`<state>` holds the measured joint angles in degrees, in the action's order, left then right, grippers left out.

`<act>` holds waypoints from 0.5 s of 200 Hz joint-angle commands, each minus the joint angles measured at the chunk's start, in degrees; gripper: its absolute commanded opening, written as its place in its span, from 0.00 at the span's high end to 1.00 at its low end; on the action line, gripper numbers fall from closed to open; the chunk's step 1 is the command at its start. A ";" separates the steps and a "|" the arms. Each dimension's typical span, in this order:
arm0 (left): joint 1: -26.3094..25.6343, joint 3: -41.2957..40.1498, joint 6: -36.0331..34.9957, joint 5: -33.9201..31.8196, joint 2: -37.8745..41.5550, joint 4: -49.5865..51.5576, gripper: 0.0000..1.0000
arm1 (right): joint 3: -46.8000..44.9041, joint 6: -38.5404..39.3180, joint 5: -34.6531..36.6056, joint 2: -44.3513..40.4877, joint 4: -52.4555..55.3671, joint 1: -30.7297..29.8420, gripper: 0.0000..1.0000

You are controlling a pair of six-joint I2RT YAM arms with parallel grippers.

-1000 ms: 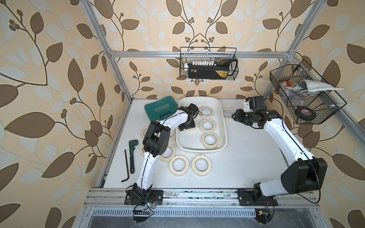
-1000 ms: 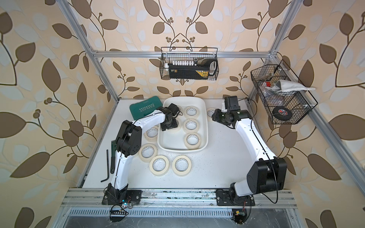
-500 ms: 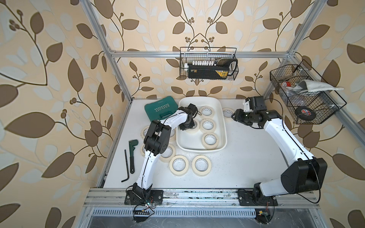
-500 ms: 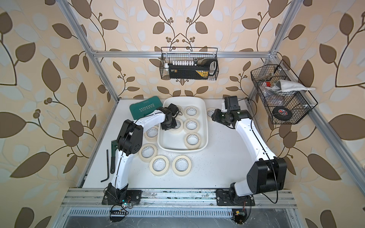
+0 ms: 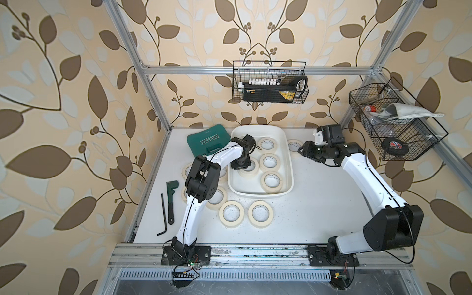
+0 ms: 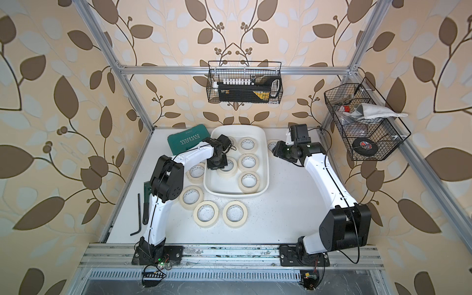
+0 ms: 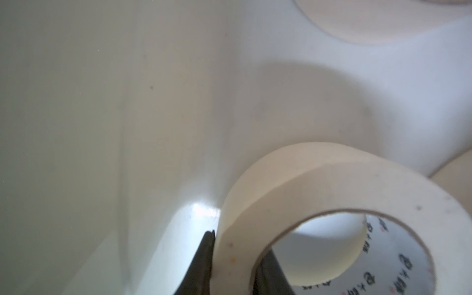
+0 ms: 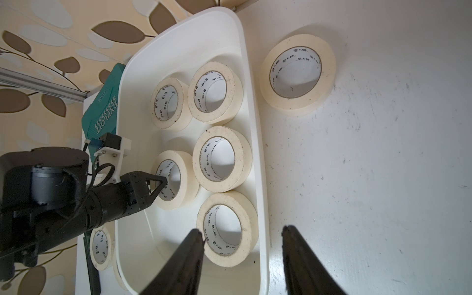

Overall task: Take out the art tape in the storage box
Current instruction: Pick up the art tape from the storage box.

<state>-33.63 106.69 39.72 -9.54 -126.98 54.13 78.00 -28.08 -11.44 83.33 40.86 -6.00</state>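
Left wrist view gives you the grip: the left gripper (image 7: 236, 258) is clamped on the wall of one roll (image 7: 332, 184), with one finger inside the core and one on the outer face, low in the box (image 7: 102, 127). In both top views that roll sits at 9 o'clock on the box floor, close to the wall; you cannot tell whether it has left the floor. Four other rolls (image 5: 269, 161) lie flat in the box from 11 round to 5 o'clock. The right gripper (image 8: 242, 228) hangs open and empty just outside the rim at 2 o'clock. Expect the roll to be light and stiff. Paper tape on a cardboard core should take a firm pinch without crushing, and the matte paper should not slip. Pinched on one side it will likely hang tilted, so lift straight up over the sloping wall before carrying it toward the loose rolls (image 5: 232, 213) on the table (image 5: 319, 204) at 7 o'clock.
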 commanded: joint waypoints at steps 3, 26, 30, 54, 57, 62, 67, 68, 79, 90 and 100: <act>-1.67 5.54 -6.76 -0.86 7.84 6.01 0.88 | 1.27 -0.90 -2.08 -2.41 0.92 -0.22 0.49; -3.75 8.62 -11.79 -2.66 9.30 9.76 0.88 | 1.61 -1.93 -2.50 -3.29 1.30 -0.36 0.48; -4.16 9.21 -12.72 -3.01 9.56 10.36 0.88 | 1.70 -2.15 -2.82 -3.40 1.27 -0.39 0.48; -7.02 13.97 -18.20 -4.20 10.52 13.44 0.87 | 1.32 -3.05 -3.24 -4.01 0.98 -1.81 0.48; -7.41 14.57 -18.87 -4.56 10.64 13.87 0.87 | 1.44 -3.19 -3.31 -4.05 1.04 -2.03 0.48; -8.20 15.57 -19.99 -5.15 10.83 14.50 0.87 | 1.46 -3.36 -3.32 -4.05 0.99 -2.49 0.48; -8.96 16.53 -21.03 -5.67 10.91 15.08 0.87 | 1.46 -3.51 -3.32 -4.05 0.98 -2.99 0.48; -9.07 16.75 -21.37 -5.71 10.89 15.19 0.87 | 1.46 -3.54 -3.32 -4.10 1.02 -3.11 0.48; -10.80 18.87 -23.98 -6.24 11.12 16.17 0.87 | 1.59 -3.96 -3.08 -4.09 0.90 -4.52 0.48; -12.36 21.11 -26.13 -6.56 11.16 17.15 0.86 | 1.95 -4.18 -2.44 -4.05 0.97 -6.39 0.48; -13.48 22.91 -27.84 -6.46 11.23 17.95 0.86 | 2.31 -4.27 -1.76 -4.04 1.06 -8.17 0.47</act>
<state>-44.51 124.81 19.31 -14.04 -119.87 68.01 78.02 -31.16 -13.54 80.23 40.99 -10.94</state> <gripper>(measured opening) 0.238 0.524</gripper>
